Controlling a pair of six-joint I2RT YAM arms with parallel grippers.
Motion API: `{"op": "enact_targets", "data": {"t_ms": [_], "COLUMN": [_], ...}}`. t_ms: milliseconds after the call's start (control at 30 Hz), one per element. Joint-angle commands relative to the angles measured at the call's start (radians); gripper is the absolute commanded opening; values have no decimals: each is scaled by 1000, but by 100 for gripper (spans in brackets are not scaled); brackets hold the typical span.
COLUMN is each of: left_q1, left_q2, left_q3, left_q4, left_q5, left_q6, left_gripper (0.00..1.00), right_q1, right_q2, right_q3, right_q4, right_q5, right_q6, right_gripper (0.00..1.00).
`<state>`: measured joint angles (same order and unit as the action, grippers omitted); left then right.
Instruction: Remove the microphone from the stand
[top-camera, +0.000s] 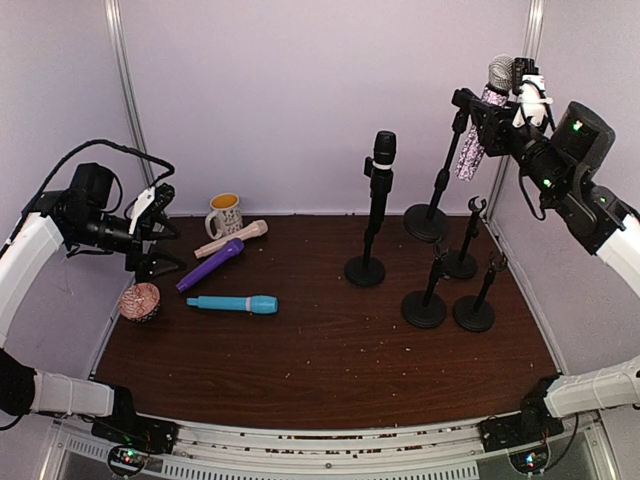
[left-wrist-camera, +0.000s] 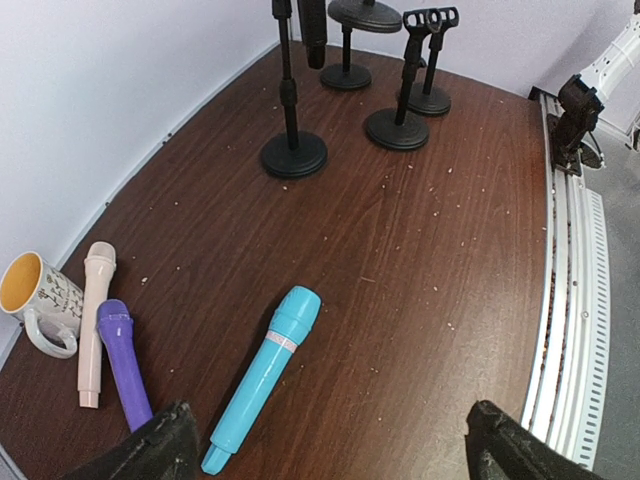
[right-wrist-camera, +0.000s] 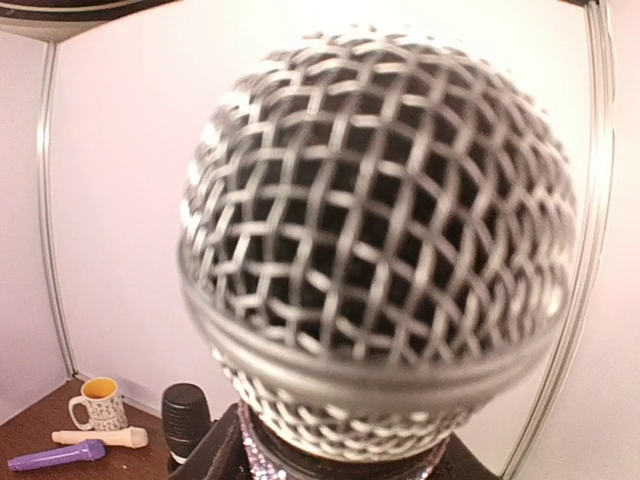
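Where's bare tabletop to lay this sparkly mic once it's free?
Widest: the near strip of table, in front of everything. Also the gap between blue microphone and the black mic's stand. Crowded: empty stands at right, mug and purple microphone at left.

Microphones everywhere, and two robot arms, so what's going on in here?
The right arm's fingers grip a glittery microphone with a silver mesh head up by the tallest stand at the back right; whether it is off the stand yet is unclear. The left arm's fingers hang open over the left side, where a blue microphone, a purple microphone and a beige microphone lie beside a mug. A black microphone sits in the middle stand.
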<state>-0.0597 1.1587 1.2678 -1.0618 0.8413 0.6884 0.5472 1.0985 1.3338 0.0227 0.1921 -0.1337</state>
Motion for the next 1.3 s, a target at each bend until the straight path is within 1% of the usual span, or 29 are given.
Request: {"op": "enact_targets", "data": {"t_ms": [0, 200, 367, 500, 600, 733, 900, 1067, 1267], "left_q1": [6, 7, 7, 7, 7, 6, 7, 7, 7], "left_q2": [-11, -12, -16, -18, -16, -6, -11, -11, -17], "left_q3": [-7, -11, -18, -21, -25, -27, -31, -26, -23], "left_q4": [25, 28, 32, 33, 33, 35, 38, 49, 49], "left_q5": [18, 15, 8, 8, 16, 31, 31, 33, 33], "left_q6": [-7, -3, -1, -1, -1, -8, -14, -35, -41], "left_gripper": [95, 95, 95, 95, 95, 94, 94, 95, 96], "right_q1": [84, 235, 334, 420, 465, 508, 555, 613, 666], "right_q2": [-57, -37, 21, 64, 93, 144, 263, 421, 576], "right_q3": [45, 75, 124, 149, 127, 39, -26, 28, 86], "right_q4": [132, 144, 124, 93, 93, 183, 323, 405, 503], "right_q5": [20, 42, 39, 33, 27, 35, 65, 129, 244], "right_q6": [-18, -117, -170, -173, -114, -41, 30, 29, 43], "right_gripper": [0, 0, 0, 0, 0, 0, 0, 0, 0]}}
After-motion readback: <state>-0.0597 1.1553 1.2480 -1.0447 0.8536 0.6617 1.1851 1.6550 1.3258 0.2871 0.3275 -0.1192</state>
